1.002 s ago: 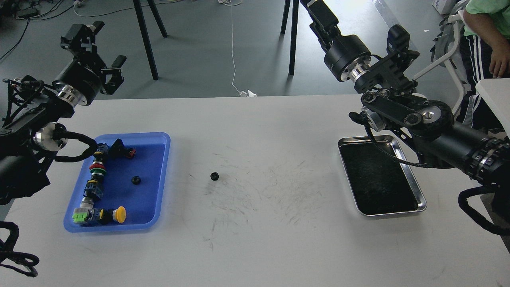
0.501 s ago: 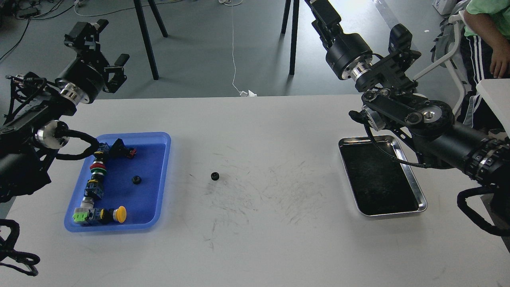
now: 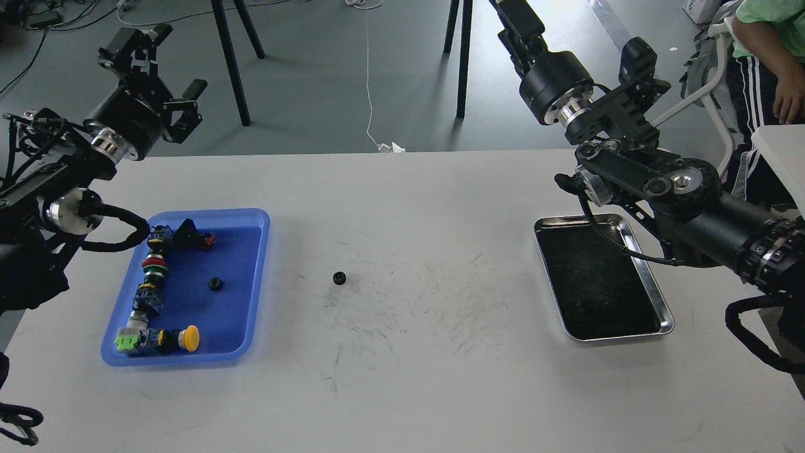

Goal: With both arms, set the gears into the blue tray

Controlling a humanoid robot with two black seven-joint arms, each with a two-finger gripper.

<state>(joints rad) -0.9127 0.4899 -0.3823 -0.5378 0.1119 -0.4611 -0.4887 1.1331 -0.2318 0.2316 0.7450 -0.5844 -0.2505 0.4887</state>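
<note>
**Arms lifting away, one gear left on table**

Table first: it is white and scratched, and it carries everything. On its left side lies the blue tray, on its right side a metal tray with a dark inside and nothing in it.

Both arms are high and toward the back edge. Compared with one second ago, the left arm has swung a little up and outward, away from the blue tray, and the right arm has also risen slightly. The left gripper hangs over the floor behind the table, its fingers spread and nothing between them. The right gripper is partly cut off by the top edge of the view, but it is open.

Inside the blue tray, a row of coloured push-button switches lies along the left wall, with one yellow-capped one near the front. One gear rests on the tray floor, apart from the switches. The second gear lies on the bare table, near the tray's right rim but outside it. Neither gear has moved during the last second.

So I judge the task half done: one gear is delivered, and the second must be picked up. As it sits between the trays, closer to the left, either arm could come down for it.
</note>
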